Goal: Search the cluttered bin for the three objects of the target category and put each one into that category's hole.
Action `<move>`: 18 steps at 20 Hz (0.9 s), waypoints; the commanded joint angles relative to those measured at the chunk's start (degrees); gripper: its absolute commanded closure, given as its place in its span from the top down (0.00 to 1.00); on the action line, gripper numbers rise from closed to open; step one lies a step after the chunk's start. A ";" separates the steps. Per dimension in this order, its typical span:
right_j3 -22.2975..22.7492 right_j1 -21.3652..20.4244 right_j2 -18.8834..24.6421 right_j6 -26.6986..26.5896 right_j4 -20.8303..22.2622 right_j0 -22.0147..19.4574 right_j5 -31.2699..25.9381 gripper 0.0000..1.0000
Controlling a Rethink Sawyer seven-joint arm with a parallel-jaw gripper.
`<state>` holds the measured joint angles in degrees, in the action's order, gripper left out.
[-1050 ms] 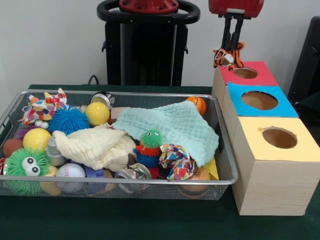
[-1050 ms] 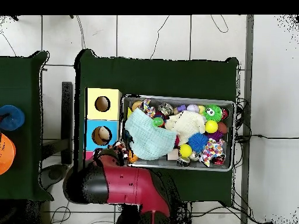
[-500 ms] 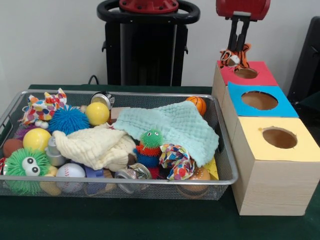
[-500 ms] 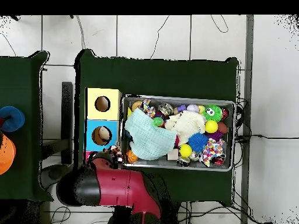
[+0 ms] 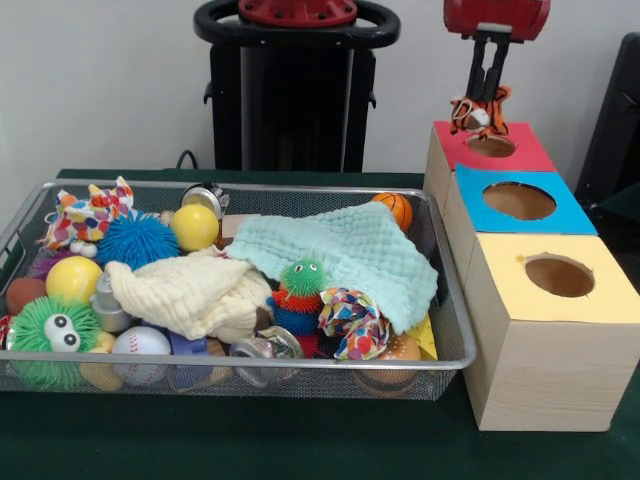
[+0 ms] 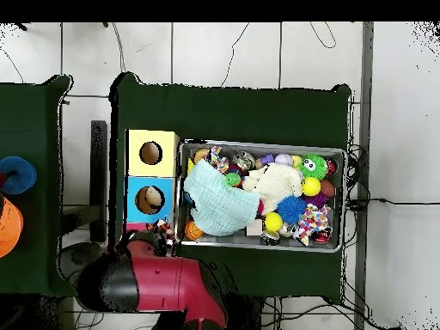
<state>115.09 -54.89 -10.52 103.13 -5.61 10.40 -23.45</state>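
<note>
My gripper [image 5: 486, 100] is shut on a small orange striped tiger toy [image 5: 476, 114]. It hangs just above the hole [image 5: 491, 146] in the red box [image 5: 525, 152], over the hole's far left rim. In the overhead view the red arm [image 6: 168, 284] covers most of the red box, and the toy [image 6: 163, 235] shows at the arm's tip. The blue box [image 5: 560, 212] and the yellow box [image 5: 600, 300] stand in a row in front of the red one, each with a round hole.
The wire bin [image 5: 250, 187] left of the boxes holds a mint cloth [image 5: 350, 250], a cream cloth [image 5: 190, 290], yellow balls [image 5: 194, 226], a blue spiky ball [image 5: 136, 240], a green fuzzy ball with eyes [image 5: 50, 335], a small basketball [image 5: 395, 208] and several more toys.
The gripper has carried the tiger toy to the right in the front view, from beside the red box's left edge to over its hole. The bin's contents are unchanged.
</note>
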 commanded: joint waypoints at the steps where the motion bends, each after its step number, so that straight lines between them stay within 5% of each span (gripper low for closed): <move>1: 6.24 4.23 1.88 15.17 -3.16 -0.94 6.75 0.00; 10: 9.21 7.19 5.16 15.61 -5.90 -1.64 14.56 0.00; 18: 9.54 6.14 4.38 16.12 -9.16 1.45 12.56 0.00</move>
<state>121.68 -49.55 -10.18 103.13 -10.41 10.90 -11.00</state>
